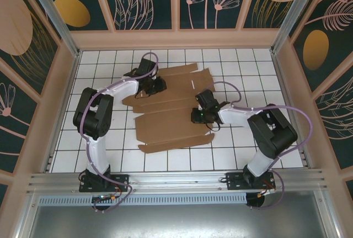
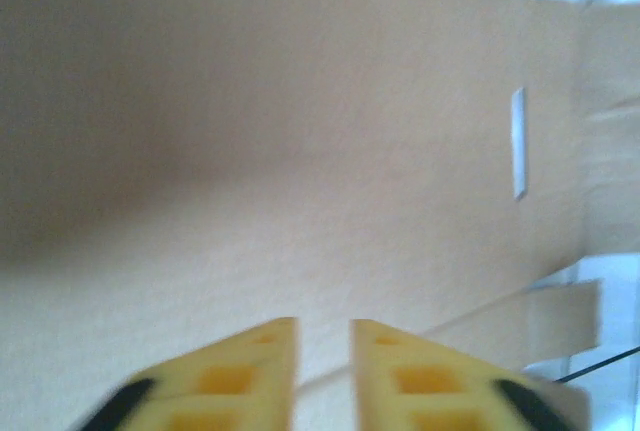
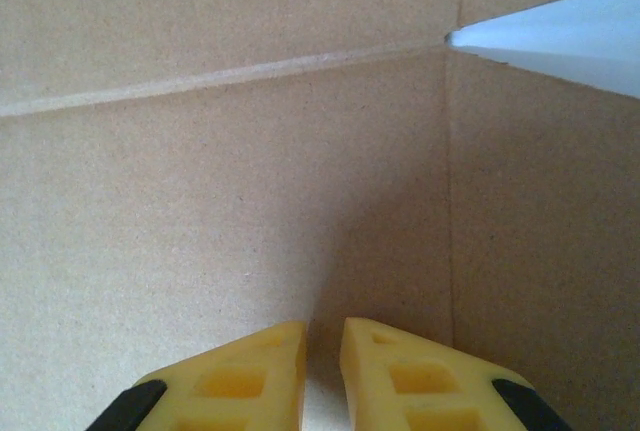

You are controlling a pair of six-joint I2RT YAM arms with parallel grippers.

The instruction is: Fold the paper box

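Note:
The paper box (image 1: 165,127) lies as a flat brown die-cut sheet with flaps and slots across the white tiled floor. My left gripper (image 1: 156,87) sits low over the sheet's far left part. In the left wrist view its yellow fingers (image 2: 265,351) stand a narrow gap apart with nothing between them, the gripper (image 2: 323,323) facing the blurred cardboard (image 2: 300,151) with a thin slot (image 2: 518,141). My right gripper (image 1: 197,116) is at the sheet's right side. Up close, this gripper (image 3: 325,323) is slightly open, close to a creased panel (image 3: 200,201).
Pink-framed walls with dark floral panels (image 1: 143,0) enclose the tiled floor (image 1: 242,155) on three sides. A metal rail (image 1: 176,180) with both arm bases runs along the near edge. Bare tiles lie in front of the sheet and to its left and right.

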